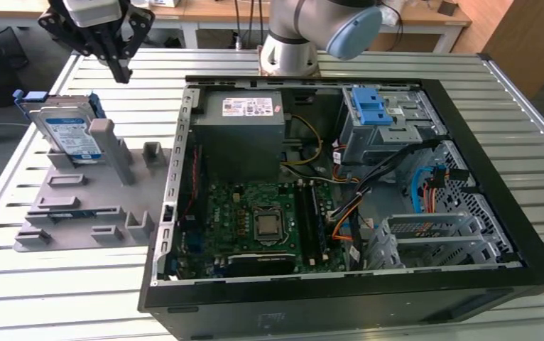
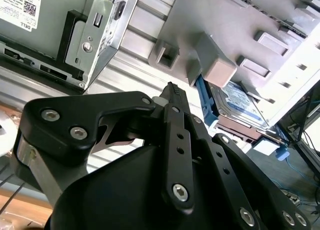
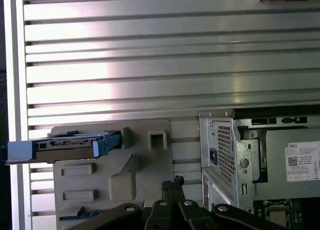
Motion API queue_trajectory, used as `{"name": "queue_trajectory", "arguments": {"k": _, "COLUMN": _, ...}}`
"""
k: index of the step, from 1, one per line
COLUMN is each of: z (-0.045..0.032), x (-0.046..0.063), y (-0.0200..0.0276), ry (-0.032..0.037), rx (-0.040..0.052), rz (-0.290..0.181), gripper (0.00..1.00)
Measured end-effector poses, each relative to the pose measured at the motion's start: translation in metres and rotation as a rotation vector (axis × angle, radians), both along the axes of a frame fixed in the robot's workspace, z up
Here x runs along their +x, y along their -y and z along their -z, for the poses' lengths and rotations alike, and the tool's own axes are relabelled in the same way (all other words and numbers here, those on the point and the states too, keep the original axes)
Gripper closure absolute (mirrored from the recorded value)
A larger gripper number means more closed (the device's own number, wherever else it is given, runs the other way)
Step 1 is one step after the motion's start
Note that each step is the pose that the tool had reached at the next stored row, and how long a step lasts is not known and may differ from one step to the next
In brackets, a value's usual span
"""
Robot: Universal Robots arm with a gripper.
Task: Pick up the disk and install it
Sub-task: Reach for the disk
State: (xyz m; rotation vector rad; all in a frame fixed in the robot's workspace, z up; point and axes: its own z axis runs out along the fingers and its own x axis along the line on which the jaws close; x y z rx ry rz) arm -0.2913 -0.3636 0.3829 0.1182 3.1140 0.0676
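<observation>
End effector hangs over the bench, fingers pinched narrow, holding nothing. Disk stands on edge in the grey fixture, at 7 o'clock from it in the exterior view. Your best grip, likely: spread wide, straddle the flat faces. Grey post crowds 1 face; computer case at 3 o'clock limits swing.

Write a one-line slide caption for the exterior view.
Shut, empty gripper hovers near the disk, which stands upright in a grey holder beside the open computer case.
</observation>
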Motion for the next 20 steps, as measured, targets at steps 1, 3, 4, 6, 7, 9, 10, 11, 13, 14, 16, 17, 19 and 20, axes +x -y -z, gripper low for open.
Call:
{"name": "queue_trajectory", "arguments": {"k": 1, "z": 0.0, "x": -0.001, "y": -0.0005, "ry": 0.0, "rx": 0.0, "rz": 0.0, "gripper": 0.89}}
{"name": "queue_trajectory", "arguments": {"k": 3, "z": 0.0002, "x": -0.004, "y": -0.0011, "ry": 0.0001, "rx": 0.0, "rz": 0.0, "gripper": 0.89}}
{"name": "queue_trajectory", "arguments": {"k": 4, "z": 0.0003, "x": -0.005, "y": -0.0011, "ry": 0.0, "rx": 0.0, "rz": 0.0, "gripper": 0.89}}
{"name": "queue_trajectory", "arguments": {"k": 6, "z": 0.0005, "x": -0.007, "y": -0.0011, "ry": 0.0, "rx": 0.0, "rz": -0.002, "gripper": 0.89}}
{"name": "queue_trajectory", "arguments": {"k": 7, "z": 0.0006, "x": -0.008, "y": -0.0012, "ry": -0.0001, "rx": 0.0, "rz": -0.004, "gripper": 0.89}}
{"name": "queue_trajectory", "arguments": {"k": 9, "z": 0.0008, "x": -0.01, "y": -0.0012, "ry": -0.0003, "rx": -0.0001, "rz": -0.014, "gripper": 0.89}}
{"name": "queue_trajectory", "arguments": {"k": 10, "z": 0.001, "x": -0.01, "y": -0.0012, "ry": -0.0001, "rx": 0.0001, "rz": -0.021, "gripper": 0.89}}
{"name": "queue_trajectory", "arguments": {"k": 11, "z": 0.0011, "x": -0.011, "y": -0.0012, "ry": -0.0001, "rx": 0.0001, "rz": -0.03, "gripper": 0.89}}
{"name": "queue_trajectory", "arguments": {"k": 13, "z": 0.0013, "x": -0.012, "y": -0.0013, "ry": -0.0003, "rx": -0.0001, "rz": -0.046, "gripper": 0.89}}
{"name": "queue_trajectory", "arguments": {"k": 14, "z": 0.0014, "x": -0.012, "y": -0.0016, "ry": -0.0003, "rx": 0.0, "rz": -0.051, "gripper": 0.89}}
{"name": "queue_trajectory", "arguments": {"k": 16, "z": 0.0015, "x": -0.015, "y": -0.003, "ry": -0.0003, "rx": 0.0, "rz": -0.055, "gripper": 0.89}}
{"name": "queue_trajectory", "arguments": {"k": 17, "z": 0.0015, "x": -0.016, "y": -0.004, "ry": -0.0004, "rx": -0.0001, "rz": -0.055, "gripper": 0.89}}
{"name": "queue_trajectory", "arguments": {"k": 19, "z": 0.0017, "x": -0.019, "y": -0.0059, "ry": -0.0003, "rx": 0.0, "rz": -0.055, "gripper": 0.89}}
{"name": "queue_trajectory", "arguments": {"k": 20, "z": 0.0017, "x": -0.02, "y": -0.007, "ry": -0.0002, "rx": 0.0, "rz": -0.055, "gripper": 0.89}}
